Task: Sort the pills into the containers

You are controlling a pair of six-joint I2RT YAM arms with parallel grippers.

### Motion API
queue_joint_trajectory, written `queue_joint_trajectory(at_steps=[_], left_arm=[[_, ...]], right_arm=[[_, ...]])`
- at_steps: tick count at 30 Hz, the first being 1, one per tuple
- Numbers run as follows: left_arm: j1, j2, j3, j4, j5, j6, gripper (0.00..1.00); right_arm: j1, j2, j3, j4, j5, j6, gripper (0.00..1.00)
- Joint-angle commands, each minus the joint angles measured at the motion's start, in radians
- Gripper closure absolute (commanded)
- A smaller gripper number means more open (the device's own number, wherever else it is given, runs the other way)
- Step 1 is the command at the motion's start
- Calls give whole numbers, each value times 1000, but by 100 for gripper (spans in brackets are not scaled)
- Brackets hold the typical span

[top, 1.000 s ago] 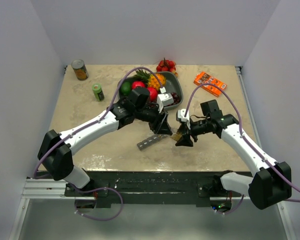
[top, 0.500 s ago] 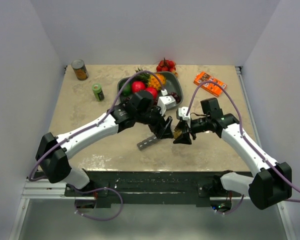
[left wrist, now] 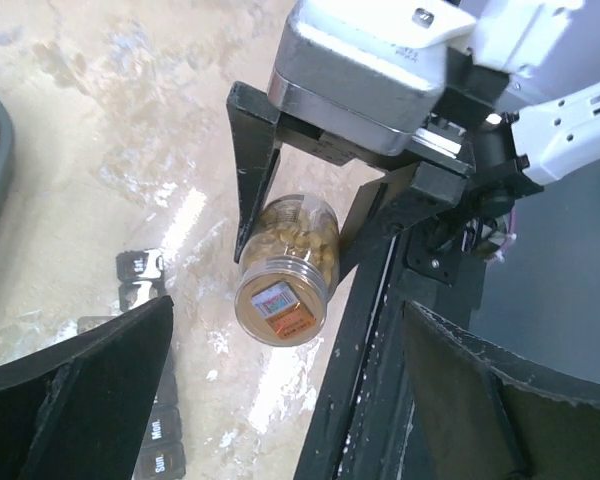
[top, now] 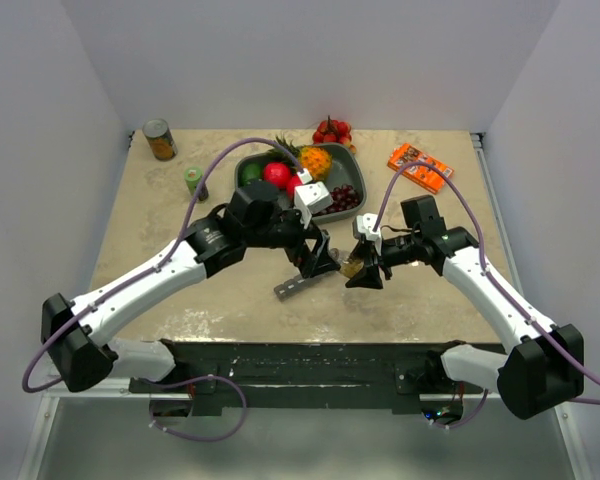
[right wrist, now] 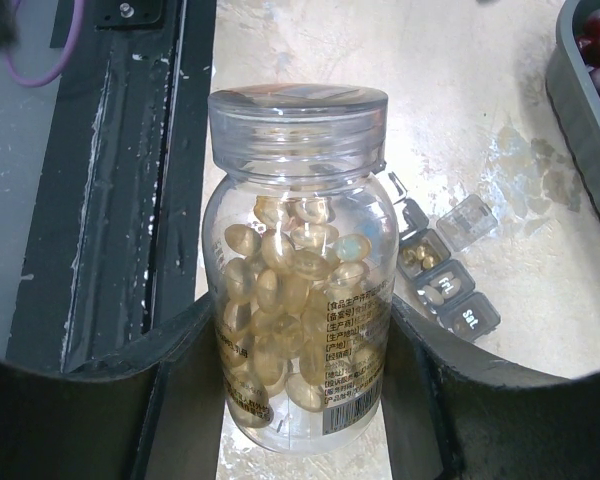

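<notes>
top view: the right claw clamps the pill bottle above the counter, near the containers. left wrist: the left claw gapes empty facing the lid, having just let go of it. right wrist: one compartment lies open, holding pills.

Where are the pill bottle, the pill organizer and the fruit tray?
pill bottle (right wrist: 300,290): right wrist view, middle of its clear body.
pill organizer (top: 296,288): top external view, middle of the strip.
fruit tray (right wrist: 578,110): right wrist view, its grey side wall.

Beige table bears containers, fruit tray, can, orange packet
</notes>
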Motion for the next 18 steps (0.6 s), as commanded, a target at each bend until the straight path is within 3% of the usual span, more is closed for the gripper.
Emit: queue_joint_trajectory(at_steps=[1,6,10,18], left_arm=[[4,-130,-56,81,-93,-67,1],[19,-233,-226,255,-203,-308,1],[18,-188,-230,258,-193,-491,15],[-21,-106,-184,255,-215,-534,18]], right_arm=[[2,-24,39,17,-29,-14,100],[4,-23,38,20,-26,-11,100],[2,-22,38,24,-21,-6,100],[0,-20,34,34,-14,3,100]])
